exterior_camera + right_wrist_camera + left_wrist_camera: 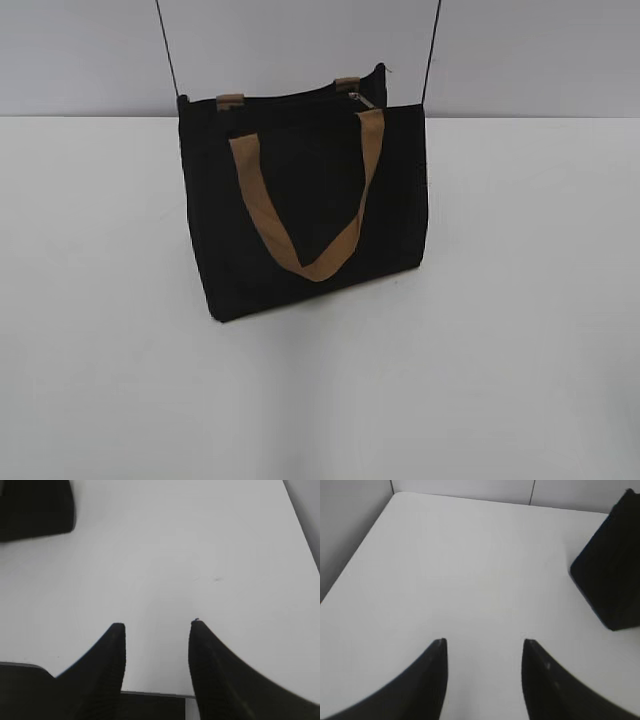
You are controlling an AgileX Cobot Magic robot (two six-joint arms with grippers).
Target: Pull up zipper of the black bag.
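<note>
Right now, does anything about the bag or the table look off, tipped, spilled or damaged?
Nothing stands out. The black bag stands upright on the white table, held by thin cords at its top corners, one tan handle hanging down its front. No spill or tear shows. Both grippers, left gripper and right gripper, are open and empty.

White table (520, 330) against a plain grey wall (300, 45).

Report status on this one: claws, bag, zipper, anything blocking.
Left claw open, empty, over bare table. Right claw open, empty. Black bag upright, untouched; zipper pull at top right end. Nothing in the way.
</note>
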